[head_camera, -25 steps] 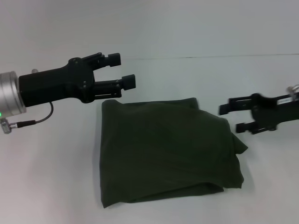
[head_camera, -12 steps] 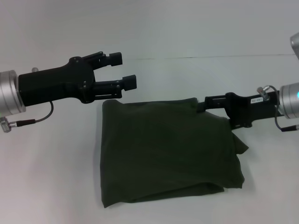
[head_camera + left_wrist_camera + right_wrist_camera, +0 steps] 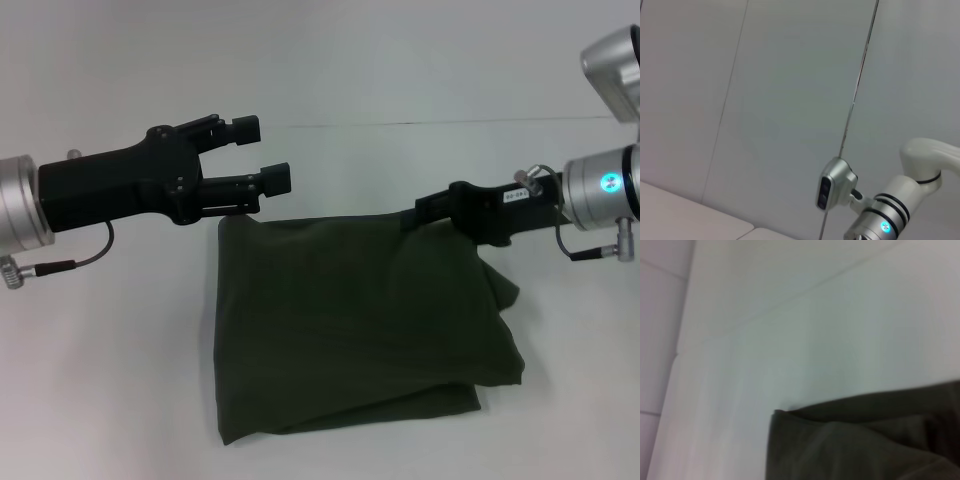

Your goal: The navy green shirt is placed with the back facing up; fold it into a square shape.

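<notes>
The navy green shirt [image 3: 350,320] lies folded into a rough rectangle on the white table, plain side up; no lettering shows. My left gripper [image 3: 262,152] is open and empty, held above the table just beyond the shirt's far left corner. My right gripper [image 3: 420,210] is at the shirt's far right corner, turned edge-on, right at the cloth's edge. The right wrist view shows a corner of the shirt [image 3: 855,440] on the white table. The left wrist view shows only the wall, a strip of the table and my right arm [image 3: 880,220].
The white table [image 3: 100,350] reaches out on all sides of the shirt. Its far edge meets a pale wall [image 3: 400,60]. The left arm's cable [image 3: 70,262] hangs near the table at the left.
My right gripper has moved left from beside the shirt to its far right corner and has rolled at the wrist. The left gripper and the shirt have stayed put.
</notes>
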Motion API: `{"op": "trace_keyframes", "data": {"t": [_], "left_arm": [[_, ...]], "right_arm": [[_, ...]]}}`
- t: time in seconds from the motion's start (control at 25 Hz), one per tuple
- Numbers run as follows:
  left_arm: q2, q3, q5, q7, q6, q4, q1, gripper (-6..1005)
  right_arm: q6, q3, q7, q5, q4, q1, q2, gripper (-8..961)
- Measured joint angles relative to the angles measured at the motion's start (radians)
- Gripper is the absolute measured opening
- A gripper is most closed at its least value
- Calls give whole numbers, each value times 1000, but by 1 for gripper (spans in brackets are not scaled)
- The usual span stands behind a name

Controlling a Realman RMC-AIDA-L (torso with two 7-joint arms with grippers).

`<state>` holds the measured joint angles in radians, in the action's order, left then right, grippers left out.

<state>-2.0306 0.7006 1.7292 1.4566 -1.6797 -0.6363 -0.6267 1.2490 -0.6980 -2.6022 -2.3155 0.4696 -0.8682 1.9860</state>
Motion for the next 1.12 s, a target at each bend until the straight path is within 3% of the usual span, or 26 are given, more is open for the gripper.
{"op": "trace_keyframes", "data": {"t": [0.48, 0.6, 0.76, 1.0, 1.12], "left_arm": [[7, -2, -5, 2, -12, -4, 8, 936], [8, -2, -5, 2, -12, -5, 8, 936], [11, 0, -1, 2, -13, -7, 4, 936], [22, 2, 0, 6, -27, -8, 0, 937], [27, 4, 1, 15, -29, -8, -2, 937]], "right_arm": [[101, -48, 186, -11, 138, -47, 57, 214], [44, -75, 143, -30, 168, -20, 54, 151], [-69, -101, 133, -34, 140, -2, 26, 66], [-121, -193, 144, -38, 136, -6, 15, 153], [-148, -223, 136, -73, 143, -11, 15, 297]]}}
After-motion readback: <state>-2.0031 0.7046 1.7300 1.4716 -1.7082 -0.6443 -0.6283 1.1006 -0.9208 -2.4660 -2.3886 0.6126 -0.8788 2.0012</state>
